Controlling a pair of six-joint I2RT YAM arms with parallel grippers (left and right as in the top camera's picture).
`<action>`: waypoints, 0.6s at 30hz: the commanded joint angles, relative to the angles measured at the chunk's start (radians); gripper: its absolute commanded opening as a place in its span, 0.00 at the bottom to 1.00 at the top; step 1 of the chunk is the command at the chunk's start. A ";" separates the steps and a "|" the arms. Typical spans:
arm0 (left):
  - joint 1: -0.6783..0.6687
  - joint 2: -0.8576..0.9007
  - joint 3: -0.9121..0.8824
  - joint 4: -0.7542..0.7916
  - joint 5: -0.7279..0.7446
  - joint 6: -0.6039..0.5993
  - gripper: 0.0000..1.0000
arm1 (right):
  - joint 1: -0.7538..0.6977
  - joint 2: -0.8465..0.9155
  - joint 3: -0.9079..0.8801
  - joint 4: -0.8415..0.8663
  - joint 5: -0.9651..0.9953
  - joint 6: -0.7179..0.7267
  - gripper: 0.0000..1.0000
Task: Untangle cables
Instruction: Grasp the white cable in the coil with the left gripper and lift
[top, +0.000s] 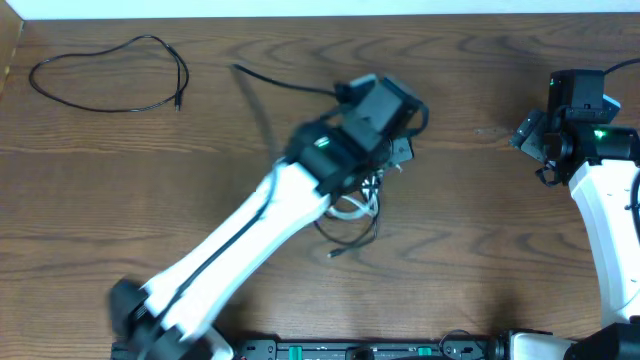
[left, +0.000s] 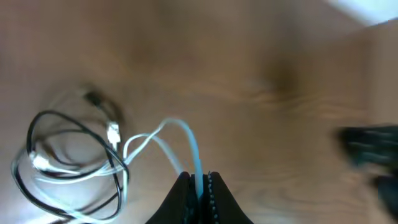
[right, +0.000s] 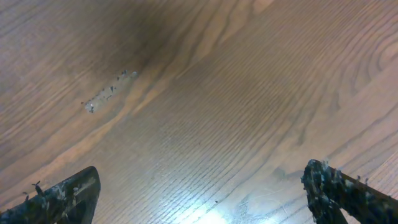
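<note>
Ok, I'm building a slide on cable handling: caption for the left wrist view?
Left gripper shut on the white cable, which runs to a tangle with a black cable hanging in the air.

The overhead view is evenly bright and sharp apart from the blurred left arm, with only faint shadows on the table (top: 480, 200). The left wrist view is smeared in the background, but the white cable (left: 186, 134) and black cable (left: 56, 118) look fairly sharp. The right wrist view is crisp, with pale glare low at centre and a dark shadow upper left.

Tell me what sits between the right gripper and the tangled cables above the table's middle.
Only bare wooden table, seen in the overhead view, between the right gripper and the tangled black and white cables.
</note>
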 joint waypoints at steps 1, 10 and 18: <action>-0.001 -0.070 0.020 0.024 -0.037 0.140 0.08 | -0.001 0.004 -0.002 -0.001 0.008 0.015 0.99; -0.001 -0.253 0.020 0.158 -0.038 0.272 0.07 | -0.001 0.004 -0.002 -0.001 0.008 0.015 0.99; -0.001 -0.414 0.020 0.320 -0.138 0.403 0.08 | -0.001 0.004 -0.002 -0.001 0.008 0.015 0.99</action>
